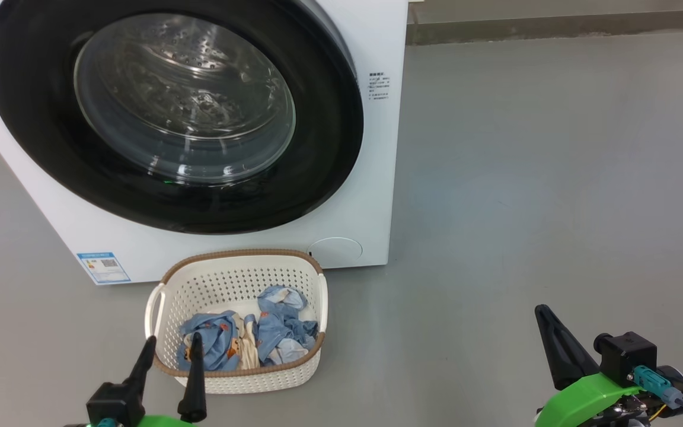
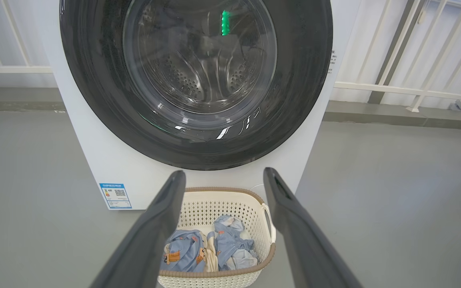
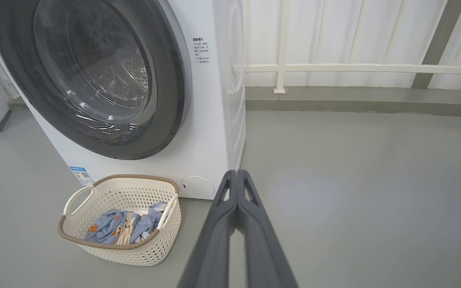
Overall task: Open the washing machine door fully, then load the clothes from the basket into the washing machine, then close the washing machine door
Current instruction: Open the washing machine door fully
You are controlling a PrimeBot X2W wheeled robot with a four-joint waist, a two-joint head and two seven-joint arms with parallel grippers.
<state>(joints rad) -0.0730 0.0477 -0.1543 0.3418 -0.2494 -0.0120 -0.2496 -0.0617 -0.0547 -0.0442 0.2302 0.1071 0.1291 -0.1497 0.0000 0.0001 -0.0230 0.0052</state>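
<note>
**Q:** What surface and room are shown?
**A:** A smooth grey floor (image 1: 525,178) runs back to a white railing (image 3: 354,69). The white washing machine (image 1: 371,178) stands on the floor, its round black door (image 1: 324,148) closed.
**Q:** Where are the clothes?
**A:** The blue clothes (image 1: 276,332) lie in the white basket (image 1: 235,279), just in front of the machine.
**Q:** And the claws?
**A:** The left gripper (image 1: 173,338) is spread wide and empty near the basket. The right gripper (image 3: 236,173) is pressed together on nothing, over the floor to the basket's right.
</note>
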